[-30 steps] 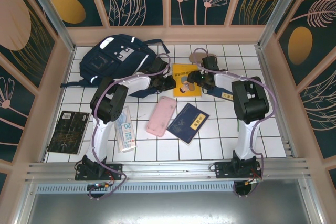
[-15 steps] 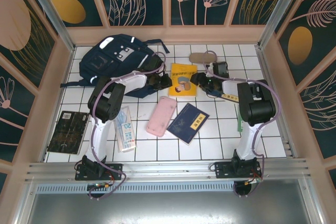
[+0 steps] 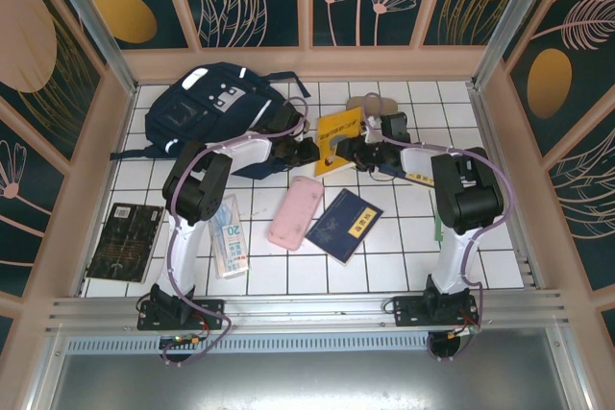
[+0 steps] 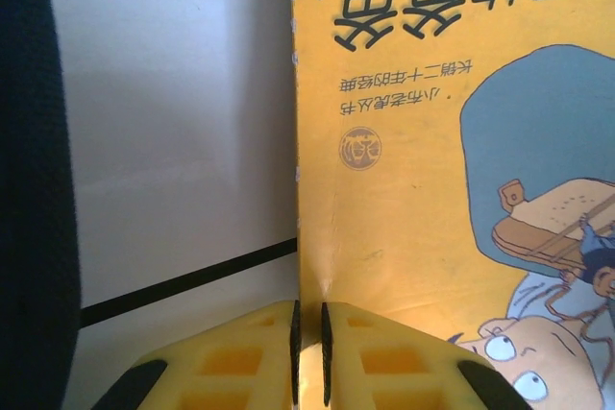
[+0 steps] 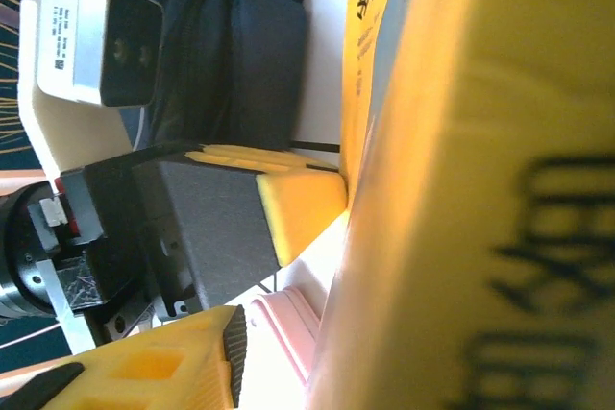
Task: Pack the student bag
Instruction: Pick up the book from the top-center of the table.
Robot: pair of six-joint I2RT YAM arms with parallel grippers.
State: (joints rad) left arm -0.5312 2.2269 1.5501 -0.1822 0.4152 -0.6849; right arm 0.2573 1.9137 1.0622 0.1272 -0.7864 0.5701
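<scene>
The left tool [image 4: 307, 309] is nearly closed. Its two yellow pads are at the left edge of the yellow book [image 3: 338, 130], which stands tilted up off the worktop [image 3: 288, 276]. The right tool [image 3: 352, 151] sits at the book's right side. In the right wrist view the cover lies beside its lower finger [image 5: 144, 372], but we cannot tell whether those jaws are clamped on it. The student bag [image 3: 207, 108] lies at the far left of the worktop, just left of the left tool and close to the book.

The left tool has no grip on the cover yet, so we judge that the book could swing or slip out if it is moved quickly. If both tools pull in different directions, the cover could crease or tear. We cannot see an open mouth on the bag, and a book pushed against closed fabric would shove the bag away or buckle.

The book carries large black Chinese title characters, two small Chinese lines and a round seal, all upside down in the left wrist view. A white-and-blue pack [image 3: 231, 237] near the left arm reads "20". The dark-blue booklet [image 3: 344, 226] has a yellow label too small to read.
</scene>
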